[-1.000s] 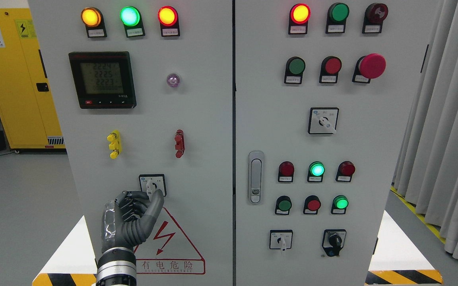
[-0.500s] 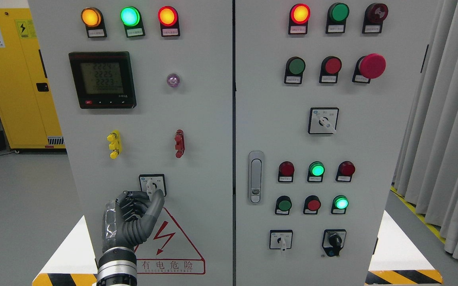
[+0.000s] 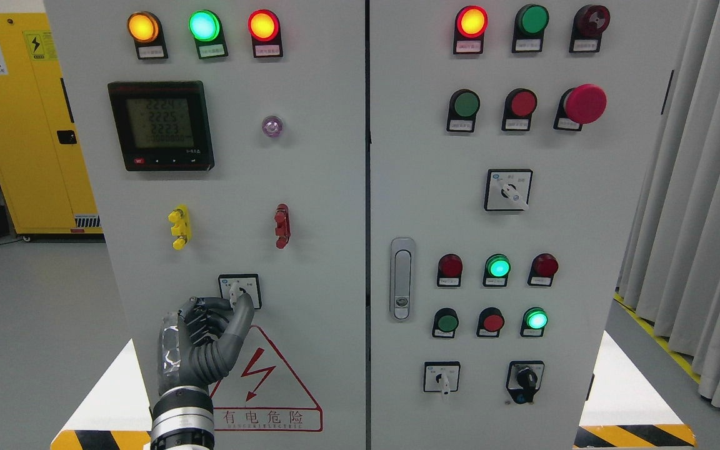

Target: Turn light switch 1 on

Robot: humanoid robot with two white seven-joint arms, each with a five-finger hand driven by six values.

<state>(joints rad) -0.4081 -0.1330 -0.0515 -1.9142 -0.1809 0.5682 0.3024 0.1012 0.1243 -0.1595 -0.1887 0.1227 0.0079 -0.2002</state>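
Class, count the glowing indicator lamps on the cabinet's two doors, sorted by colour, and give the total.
Green lamps: 3
Red lamps: 2
Amber lamp: 1
Total: 6

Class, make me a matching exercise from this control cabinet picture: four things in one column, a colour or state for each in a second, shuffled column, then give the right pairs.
Things
1. mushroom button
2. left hand
3. digital meter
4. terminal left of the red one

Colour or state
A. yellow
B. fingers at the white knob of the rotary switch
C. large, red, unlit
D. black frame, screen showing digits

Pairs: 1-C, 2-B, 3-D, 4-A
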